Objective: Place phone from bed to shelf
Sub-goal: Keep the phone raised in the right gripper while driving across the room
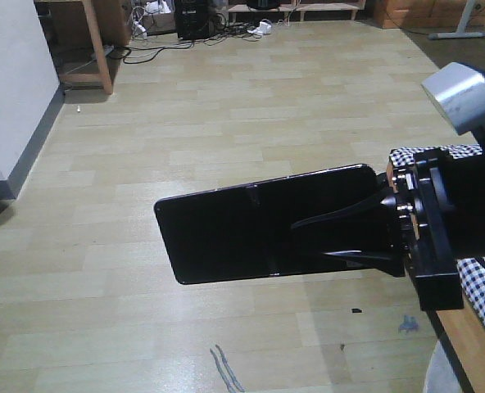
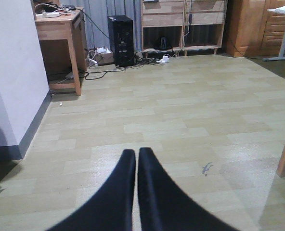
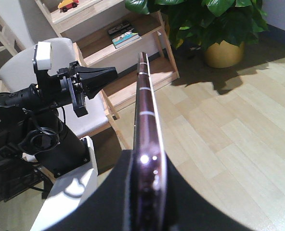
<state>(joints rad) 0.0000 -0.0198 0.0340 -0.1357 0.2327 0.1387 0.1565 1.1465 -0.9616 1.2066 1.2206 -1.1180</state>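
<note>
**Transfer in progress.** The phone point(image 1: 259, 225) is off the bed point(image 1: 482, 286), held out past the bed's side above the plank floor point(image 1: 226, 123). The right gripper point(image 1: 312, 239) has its jaws clenched on one end of the phone. The left gripper point(image 2: 136, 156) has its jaws pressed together and carries nothing. Remaining, by judgement: carry the phone to the pale wooden shelf point(image 3: 133, 79) and release it there.
</note>
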